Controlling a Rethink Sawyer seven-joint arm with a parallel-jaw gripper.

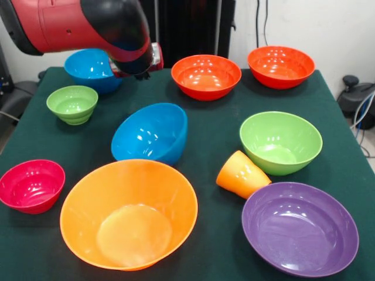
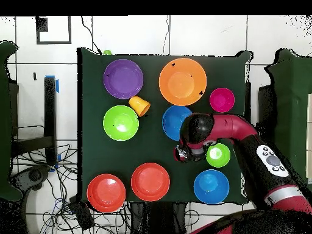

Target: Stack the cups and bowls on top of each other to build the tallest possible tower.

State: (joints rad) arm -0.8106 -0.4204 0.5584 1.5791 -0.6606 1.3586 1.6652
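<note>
One orange cup (image 1: 241,174) lies on its side between the large green bowl (image 1: 280,142) and the purple bowl (image 1: 300,228); it also shows in the overhead view (image 2: 139,105). All bowls stand apart, none stacked: a large orange bowl (image 1: 129,213), a tilted blue bowl (image 1: 150,133), a second blue bowl (image 1: 88,69), a small ribbed green bowl (image 1: 72,104), a crimson bowl (image 1: 31,185), two red-orange bowls (image 1: 205,76) (image 1: 280,66), the large green bowl and the purple bowl. My gripper (image 1: 139,73) (image 2: 181,153) hangs at the far side between the two blue bowls, holding nothing that I can see.
The bowls rest on a dark green cloth-covered table (image 1: 211,134). The red and black arm (image 2: 228,128) reaches over the small green bowl (image 2: 218,155) and part of the tilted blue bowl (image 2: 172,119). Cables lie on the floor left of the table (image 2: 36,164).
</note>
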